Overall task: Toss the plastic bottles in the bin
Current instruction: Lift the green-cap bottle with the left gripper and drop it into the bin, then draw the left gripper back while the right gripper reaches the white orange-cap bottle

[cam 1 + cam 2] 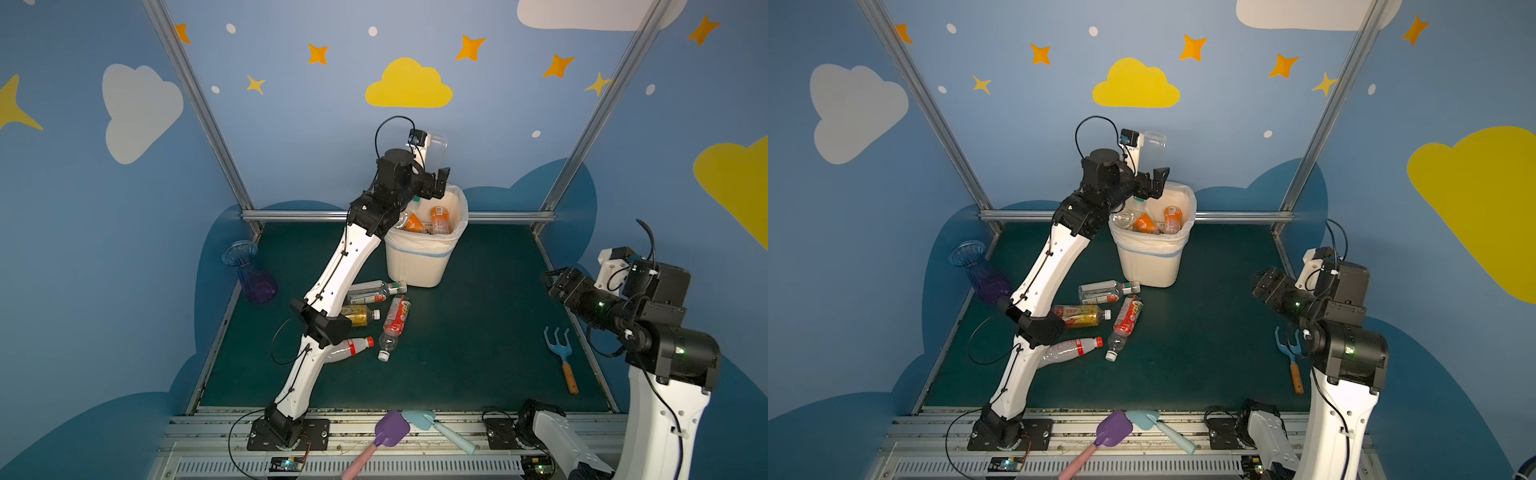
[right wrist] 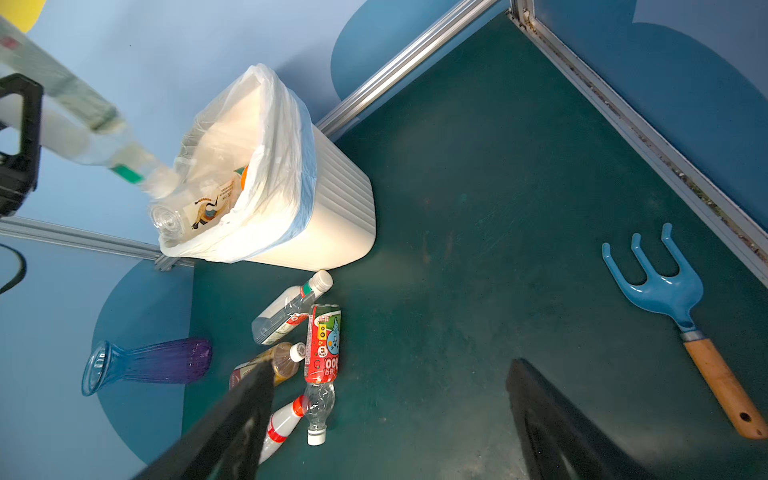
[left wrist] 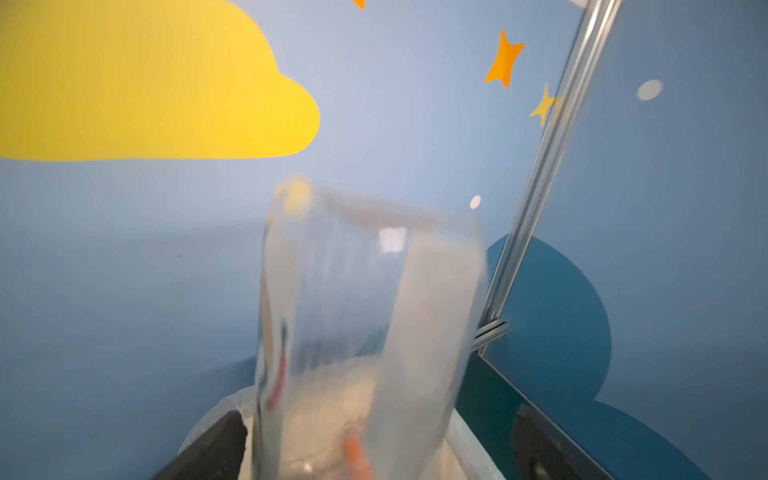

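Left gripper: jaws spread wide over the bin; clear bottle between them, neck down, blurred, probably slipping free; your four remaining bottles lie below this arm, near the bin; right gripper: jaws apart, empty, farther off.
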Controlling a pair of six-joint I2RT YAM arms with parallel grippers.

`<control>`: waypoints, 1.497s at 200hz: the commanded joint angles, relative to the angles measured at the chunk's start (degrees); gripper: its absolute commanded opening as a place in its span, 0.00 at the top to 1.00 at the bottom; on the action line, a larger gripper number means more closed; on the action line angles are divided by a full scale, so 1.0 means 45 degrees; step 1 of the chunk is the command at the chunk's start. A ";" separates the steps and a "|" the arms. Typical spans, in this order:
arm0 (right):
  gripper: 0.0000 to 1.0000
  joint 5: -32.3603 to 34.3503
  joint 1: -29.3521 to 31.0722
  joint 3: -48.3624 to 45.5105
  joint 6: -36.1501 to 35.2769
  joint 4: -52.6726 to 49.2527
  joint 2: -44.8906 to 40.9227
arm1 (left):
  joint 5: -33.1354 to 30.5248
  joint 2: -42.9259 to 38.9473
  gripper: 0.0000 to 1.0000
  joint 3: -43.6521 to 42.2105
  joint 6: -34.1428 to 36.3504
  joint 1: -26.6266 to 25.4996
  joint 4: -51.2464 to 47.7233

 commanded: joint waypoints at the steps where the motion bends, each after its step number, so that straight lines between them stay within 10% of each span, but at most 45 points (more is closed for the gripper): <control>1: 0.12 -0.0296 -0.0045 -0.0465 0.0196 0.0502 -0.0145 | 0.0175 -0.0789 0.00 -0.0360 0.0265 -0.0710 -0.1185; 103: 0.12 -0.2418 0.0082 -0.1775 0.0124 0.1318 0.0148 | -0.0994 -0.5758 0.00 -0.4337 -0.1094 -0.0512 -0.5243; 150: 0.12 -0.2273 0.1223 -0.2471 -0.0081 0.0850 -0.0019 | -0.0256 -0.8661 0.00 -1.0392 -0.3222 0.1051 -0.6018; 242: 0.14 0.0631 0.9168 -0.5049 0.2270 0.2697 0.0396 | 0.1178 -1.4764 0.00 -1.9579 -0.6657 0.4371 -0.5779; 299: 0.13 0.1505 1.5113 -0.4021 -0.3685 0.4857 0.3662 | 0.0304 -1.7788 0.00 -2.0566 -0.8207 0.5155 -0.5258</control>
